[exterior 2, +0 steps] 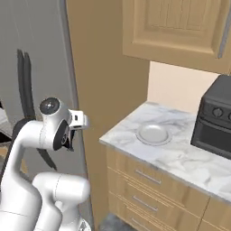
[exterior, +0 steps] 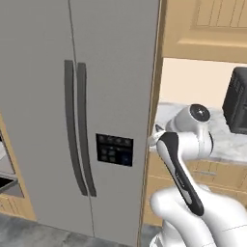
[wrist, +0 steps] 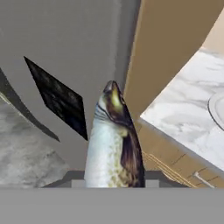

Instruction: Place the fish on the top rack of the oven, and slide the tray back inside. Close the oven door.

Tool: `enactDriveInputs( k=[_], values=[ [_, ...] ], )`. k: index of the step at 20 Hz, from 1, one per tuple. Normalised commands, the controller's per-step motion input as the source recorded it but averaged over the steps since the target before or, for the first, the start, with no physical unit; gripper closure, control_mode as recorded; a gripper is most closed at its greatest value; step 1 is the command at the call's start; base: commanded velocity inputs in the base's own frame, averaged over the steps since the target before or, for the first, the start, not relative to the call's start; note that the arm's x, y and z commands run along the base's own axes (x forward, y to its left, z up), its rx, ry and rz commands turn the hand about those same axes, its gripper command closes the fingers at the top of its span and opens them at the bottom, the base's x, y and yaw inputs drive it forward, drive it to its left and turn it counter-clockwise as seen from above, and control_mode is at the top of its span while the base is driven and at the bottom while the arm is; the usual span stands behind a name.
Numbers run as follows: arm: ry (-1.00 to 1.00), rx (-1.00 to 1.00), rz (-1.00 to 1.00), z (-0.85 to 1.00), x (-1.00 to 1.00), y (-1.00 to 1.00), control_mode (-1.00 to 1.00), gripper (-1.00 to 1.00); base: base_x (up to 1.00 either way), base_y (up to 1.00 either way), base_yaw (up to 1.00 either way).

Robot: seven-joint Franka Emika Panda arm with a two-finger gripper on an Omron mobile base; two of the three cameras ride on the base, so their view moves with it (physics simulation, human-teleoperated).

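The fish (wrist: 114,140) stands up between the fingers in the hand view, head away from the camera, so the gripper looks closed on it, though the fingertips themselves are hidden behind its body. Judged from here, the risk is a slip: the fish is slender and glossy, and a wide swing toward the oven could let it twist or drop to the floor. The right base view shows the empty plate (exterior 2: 154,134) on the bench (exterior 2: 180,158) near its left edge, beside the toaster oven (exterior 2: 215,118); the left base view instead shows the fridge (exterior: 77,116) straight ahead.
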Motion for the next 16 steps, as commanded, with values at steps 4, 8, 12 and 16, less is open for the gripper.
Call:
enactDriveInputs(
  k=[4,8,12,16],
  values=[
    [0.00,0.00,0.00,0.00,0.00,0.00,1.00,1.00,0.17,1.00,0.41],
    [0.00,0.00,0.00,0.00,0.00,0.00,1.00,1.00,0.33,1.00,0.36],
    [0.00,0.00,0.00,0.00,0.00,0.00,1.00,1.00,0.47,1.00,0.32],
    [0.00,0.00,0.00,0.00,0.00,0.00,1.00,1.00,0.51,1.00,0.28]
  ],
)
